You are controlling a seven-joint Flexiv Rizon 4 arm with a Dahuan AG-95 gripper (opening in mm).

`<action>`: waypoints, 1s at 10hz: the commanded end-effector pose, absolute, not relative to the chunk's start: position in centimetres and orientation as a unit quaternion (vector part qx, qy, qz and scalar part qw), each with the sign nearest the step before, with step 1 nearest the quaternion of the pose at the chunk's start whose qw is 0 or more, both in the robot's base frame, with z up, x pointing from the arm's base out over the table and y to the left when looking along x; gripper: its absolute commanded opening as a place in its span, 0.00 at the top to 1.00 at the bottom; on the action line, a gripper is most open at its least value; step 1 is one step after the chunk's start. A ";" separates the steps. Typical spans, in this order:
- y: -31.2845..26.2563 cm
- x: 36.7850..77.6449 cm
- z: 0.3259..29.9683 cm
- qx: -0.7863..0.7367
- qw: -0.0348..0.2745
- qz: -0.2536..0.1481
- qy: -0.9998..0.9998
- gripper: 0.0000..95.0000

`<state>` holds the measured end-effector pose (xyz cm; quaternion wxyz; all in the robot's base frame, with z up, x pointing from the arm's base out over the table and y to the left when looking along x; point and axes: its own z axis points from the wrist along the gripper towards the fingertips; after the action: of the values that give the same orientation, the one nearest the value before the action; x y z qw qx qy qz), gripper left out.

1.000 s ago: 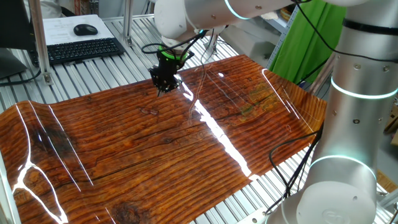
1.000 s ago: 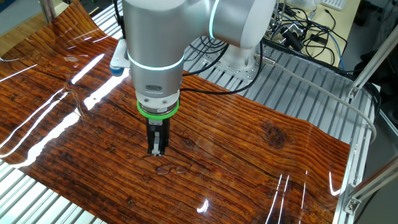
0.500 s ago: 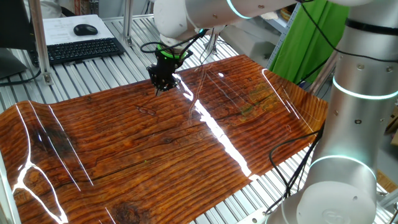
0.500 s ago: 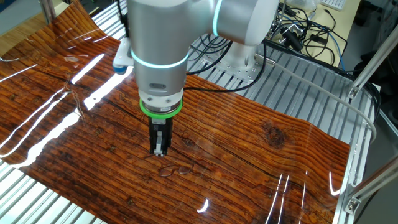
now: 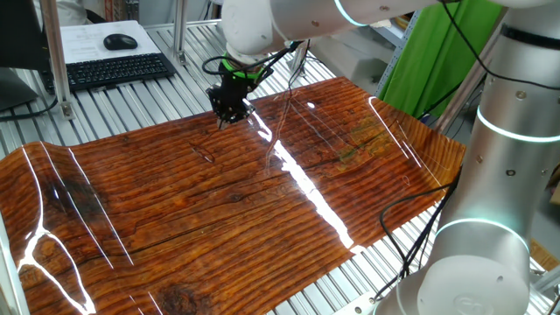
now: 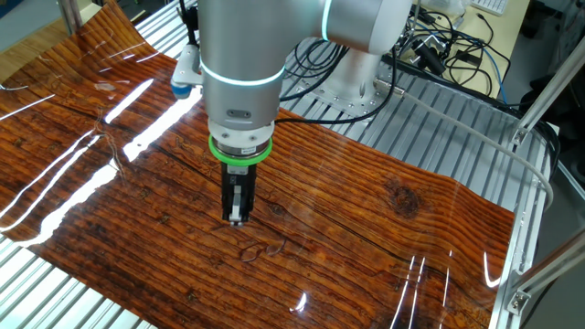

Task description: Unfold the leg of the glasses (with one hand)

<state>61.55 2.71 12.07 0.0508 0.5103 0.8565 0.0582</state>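
The glasses (image 6: 259,250) hang from my gripper above the wood-grain sheet, tiny, with thin wire and glinting lenses. They also show faintly in one fixed view (image 5: 205,155). A hair-fine line that may be the leg (image 6: 281,243) runs right from the frame, too thin to tell whether it is folded or out. My black gripper (image 6: 237,219) points straight down just left of and behind the glasses, well above the sheet. Its fingers are pressed together and hold the glasses. It also shows in one fixed view (image 5: 221,122), beyond the glasses.
The glossy wood-grain sheet (image 5: 262,219) covers a slatted metal table and carries long white glare streaks (image 5: 311,192). A keyboard (image 5: 109,70) and a mouse (image 5: 120,41) sit at the back left. Cables (image 6: 439,46) lie behind the arm's base, and a metal rail (image 6: 530,174) stands at the right.
My gripper has moved a little to the right and risen slightly. The glasses appear to have shifted slightly right in the air with my gripper.
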 end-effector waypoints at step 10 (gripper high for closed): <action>3.9 60.8 13.3 0.522 0.056 0.062 0.849 1.00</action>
<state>60.66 4.08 13.48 0.0560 0.5215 0.8491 0.0629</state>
